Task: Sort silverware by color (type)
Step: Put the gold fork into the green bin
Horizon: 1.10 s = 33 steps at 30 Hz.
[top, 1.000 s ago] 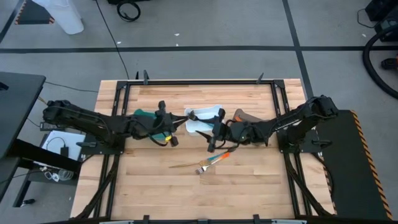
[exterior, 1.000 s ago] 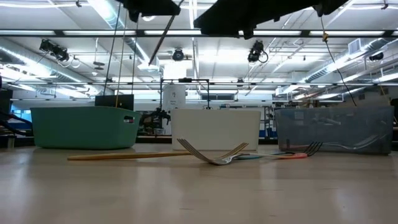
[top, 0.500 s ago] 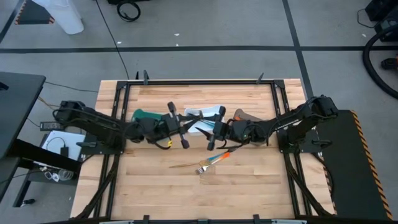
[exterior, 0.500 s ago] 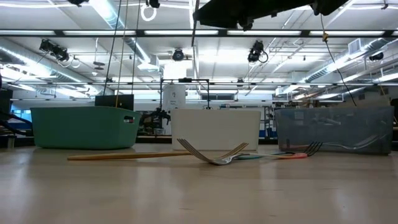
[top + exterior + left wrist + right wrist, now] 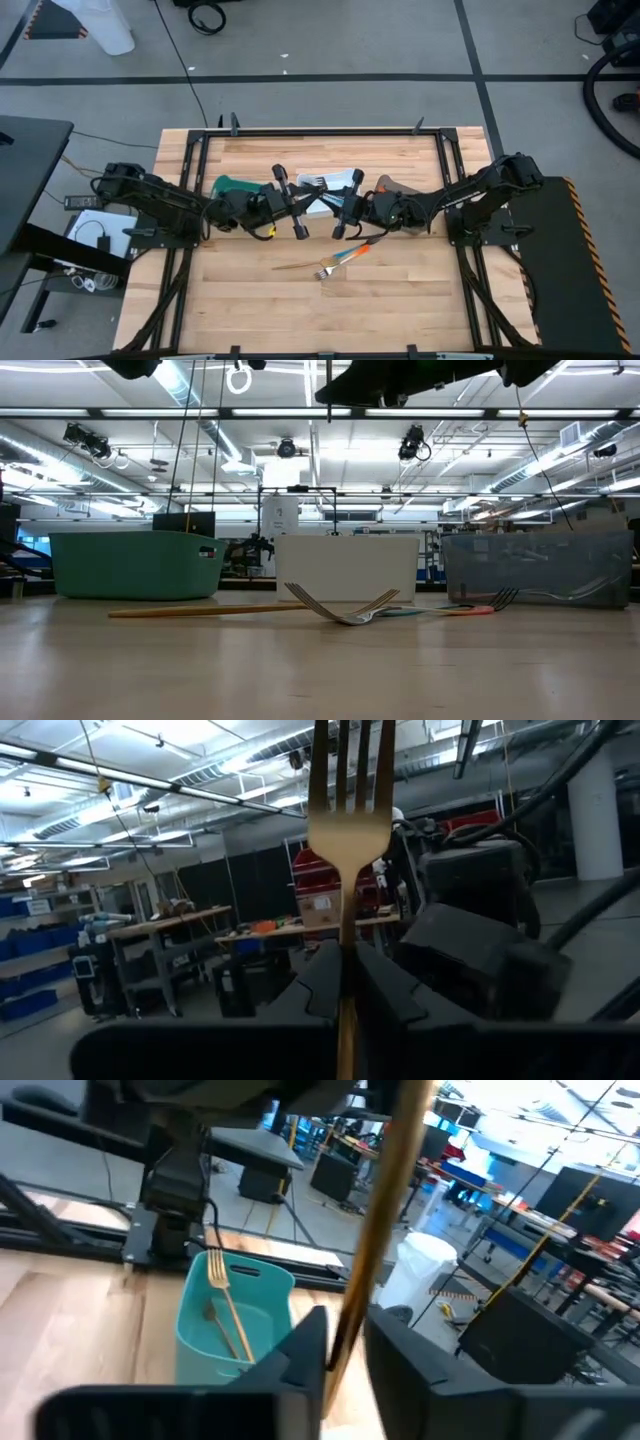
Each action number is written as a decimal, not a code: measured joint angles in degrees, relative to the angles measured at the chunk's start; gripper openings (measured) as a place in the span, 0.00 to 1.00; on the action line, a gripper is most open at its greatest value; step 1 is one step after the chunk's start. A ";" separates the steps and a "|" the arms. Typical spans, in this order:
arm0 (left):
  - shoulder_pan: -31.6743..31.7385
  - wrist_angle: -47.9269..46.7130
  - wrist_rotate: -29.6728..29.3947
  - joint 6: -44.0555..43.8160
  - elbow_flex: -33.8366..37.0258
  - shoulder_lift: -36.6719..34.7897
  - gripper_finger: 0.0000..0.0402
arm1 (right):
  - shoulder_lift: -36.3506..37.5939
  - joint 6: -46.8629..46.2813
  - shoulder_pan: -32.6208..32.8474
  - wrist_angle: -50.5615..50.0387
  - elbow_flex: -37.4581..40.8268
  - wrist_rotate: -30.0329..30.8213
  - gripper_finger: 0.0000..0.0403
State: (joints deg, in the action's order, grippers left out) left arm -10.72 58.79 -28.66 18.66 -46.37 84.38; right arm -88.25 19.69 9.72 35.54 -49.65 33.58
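A gold fork (image 5: 346, 830) is up in the air over the white bin (image 5: 338, 180), tines up. My left gripper (image 5: 303, 203) is shut on it, and my right gripper (image 5: 338, 207) faces it from the other side, closing on the same fork's handle (image 5: 385, 1200). On the table nearer the front lie a gold utensil (image 5: 296, 266), a silver fork (image 5: 326, 270) and an orange- and blue-handled piece (image 5: 352, 253). The teal bin (image 5: 225, 1320) holds gold forks. My left gripper pinches the fork's handle just below the neck (image 5: 346, 960) between its two fingers, which lie across the handle. The fork stands about upright, tines above the fingers, clear of the table. My right gripper has the fork's handle (image 5: 340, 1342) between its two fingers, coming level from the table's right and lying across it. The handle rises slanting above the fingers; the fork is clear of the table.
Three bins stand in a row at the back: teal (image 5: 135, 563), white (image 5: 347, 567) and grey-brown (image 5: 540, 568). The loose silverware (image 5: 350, 612) lies in front of them, mid-table. Bare wood stretches toward the near edge (image 5: 320, 320).
My left gripper has gone toward the table's right, up to my right gripper, and has tipped upward, carrying the gold fork with it. The silverware on the table has not moved.
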 joint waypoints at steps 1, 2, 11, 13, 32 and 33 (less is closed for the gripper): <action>0.00 0.01 0.04 -0.04 0.00 0.00 0.06 | 0.00 0.01 0.02 -0.38 0.00 -0.02 0.17; 0.00 0.01 0.02 -0.26 0.00 0.00 0.06 | 0.00 -0.04 -0.01 -0.55 0.00 -0.01 0.14; -0.04 -3.75 -0.85 -1.52 0.09 0.02 0.09 | 0.09 -2.73 -0.11 -5.46 -0.07 2.01 0.05; -0.07 -5.22 -2.33 -1.78 0.09 0.02 0.13 | 0.24 -2.98 -0.11 -7.30 -0.07 2.10 0.05; -7.03 -45.85 -16.33 4.52 -5.31 -2.17 0.42 | 4.81 -27.77 -2.35 -31.04 0.02 -10.50 0.05; -7.34 -47.43 -16.45 6.81 -5.23 -2.10 0.41 | 4.81 -30.36 -2.93 -32.35 0.02 -12.65 0.06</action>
State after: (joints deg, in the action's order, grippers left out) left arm -18.06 11.36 -45.12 25.47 -51.60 82.28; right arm -83.44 -10.67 6.79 3.20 -49.63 20.93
